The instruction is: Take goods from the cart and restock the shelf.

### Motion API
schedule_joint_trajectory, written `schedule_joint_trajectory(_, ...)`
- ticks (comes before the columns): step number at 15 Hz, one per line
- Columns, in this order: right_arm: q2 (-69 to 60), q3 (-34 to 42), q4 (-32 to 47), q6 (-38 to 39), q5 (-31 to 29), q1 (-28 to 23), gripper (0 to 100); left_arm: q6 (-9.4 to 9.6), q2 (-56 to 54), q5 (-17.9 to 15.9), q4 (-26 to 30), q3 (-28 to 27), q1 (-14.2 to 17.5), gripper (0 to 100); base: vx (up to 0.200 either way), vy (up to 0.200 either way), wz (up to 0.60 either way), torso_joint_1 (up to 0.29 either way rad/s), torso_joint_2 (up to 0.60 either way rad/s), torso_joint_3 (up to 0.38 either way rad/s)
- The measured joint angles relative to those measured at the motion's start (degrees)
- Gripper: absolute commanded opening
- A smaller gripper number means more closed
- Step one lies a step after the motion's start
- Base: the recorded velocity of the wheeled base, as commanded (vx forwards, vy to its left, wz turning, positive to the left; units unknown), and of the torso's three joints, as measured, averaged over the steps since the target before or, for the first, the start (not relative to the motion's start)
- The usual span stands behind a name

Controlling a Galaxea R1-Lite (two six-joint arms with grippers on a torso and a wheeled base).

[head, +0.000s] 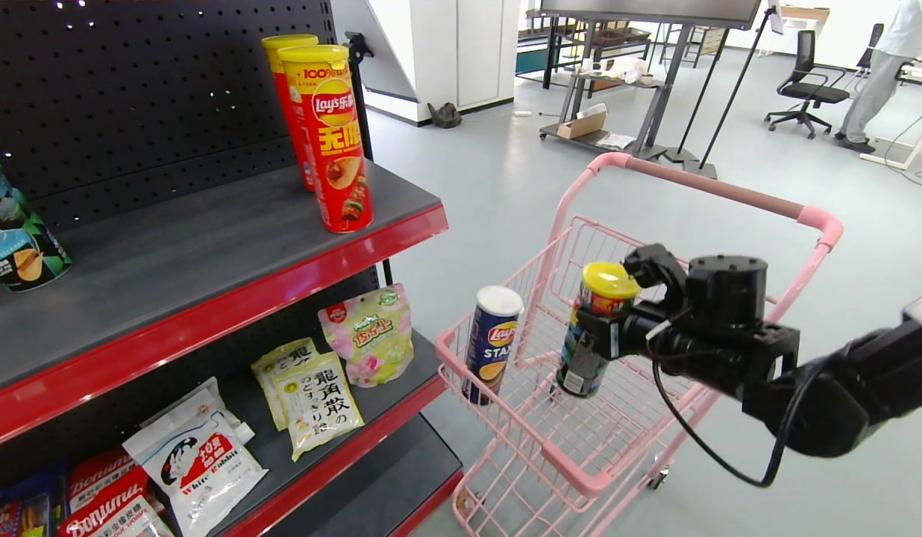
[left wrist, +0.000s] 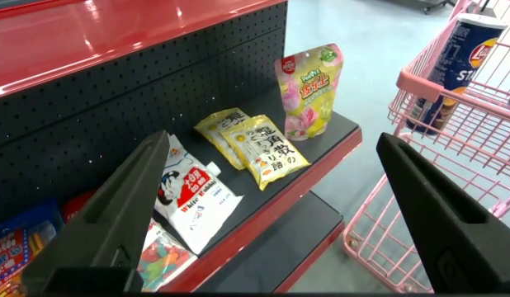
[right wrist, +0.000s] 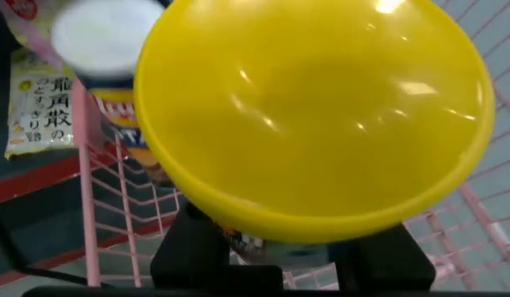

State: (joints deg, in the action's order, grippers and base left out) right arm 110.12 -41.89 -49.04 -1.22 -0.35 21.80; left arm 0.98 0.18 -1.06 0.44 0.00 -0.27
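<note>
My right gripper (head: pixel 604 328) is shut on a dark chip can with a yellow lid (head: pixel 594 335), held upright and lifted inside the pink cart (head: pixel 718 190). In the right wrist view that yellow lid (right wrist: pixel 313 115) looms close above the gripper (right wrist: pixel 288 257). A blue can with a white lid (head: pixel 491 343) stands in the cart's front corner, left of the held can. The red-edged shelf (head: pixel 230 294) is at the left. My left gripper (left wrist: pixel 273 147) hangs open and holds nothing, facing the lower shelf tier (left wrist: pixel 321 153).
Two red cans with yellow lids (head: pixel 330 134) stand at the top shelf's right end; a dark green can (head: pixel 17 231) is at its far left. Snack bags (head: pixel 315 399) lie on the lower tier. Bare shelf top stretches between the cans. Open floor lies beyond the cart.
</note>
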Motion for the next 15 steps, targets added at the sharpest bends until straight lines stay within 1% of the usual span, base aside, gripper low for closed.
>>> schedule_joint_trajectory(1,-3.17,-5.49,9.08,-1.07,-0.44,0.0,0,0.0,0.0,0.02,0.0,0.0,0.0,100,0.0,0.0,0.0,0.0,0.0,0.0)
schedule_joint_trajectory(2,-7.06,-10.79,20.88,-2.61,-1.5,0.11,0,0.0,0.0,0.02,0.0,0.0,0.0,100,0.0,0.0,0.0,0.0,0.0,0.0)
schedule_joint_trajectory(3,-10.95,-15.64,29.61,-3.89,-2.57,0.16,0,0.0,0.0,0.0,-0.01,-0.05,0.0,100,0.0,0.0,0.0,0.0,0.0,0.0)
schedule_joint_trajectory(5,-19.05,-20.19,38.45,-5.02,-4.18,0.5,0,0.06,0.0,-0.05,0.0,-0.05,0.02,100,0.0,0.0,0.0,0.0,0.0,0.0)
schedule_joint_trajectory(6,-23.98,-20.19,42.16,-5.27,-5.28,0.69,0,0.13,0.0,-0.05,0.0,-0.05,0.0,100,0.0,0.0,0.0,0.0,0.0,0.0)
schedule_joint_trajectory(7,-28.48,-18.94,44.51,-5.38,-6.13,0.69,0,0.13,0.0,-0.06,0.02,-0.05,0.02,100,0.0,0.0,0.0,0.0,0.0,0.0)
schedule_joint_trajectory(9,-40.06,-13.04,49.55,-5.51,-8.67,0.52,0,0.15,0.15,-0.06,0.05,-0.07,0.02,100,0.0,0.0,0.0,0.0,0.0,0.0)
schedule_joint_trajectory(11,-50.88,-7.23,57.09,-5.47,-10.89,-0.9,0,0.17,0.39,-0.06,0.1,-0.1,0.0,100,0.0,0.0,0.0,0.0,0.0,0.0)
schedule_joint_trajectory(13,-60.06,-3.12,64.81,-5.13,-10.86,-3.36,0,0.17,0.56,-0.09,0.16,-0.1,-0.02,100,0.0,0.0,0.0,0.0,0.0,0.0)
schedule_joint_trajectory(15,-65.94,0.22,66.89,-5.07,-10.64,-5.34,0,0.17,0.63,-0.06,0.18,-0.1,-0.06,100,0.0,0.0,0.0,0.0,0.0,0.0)
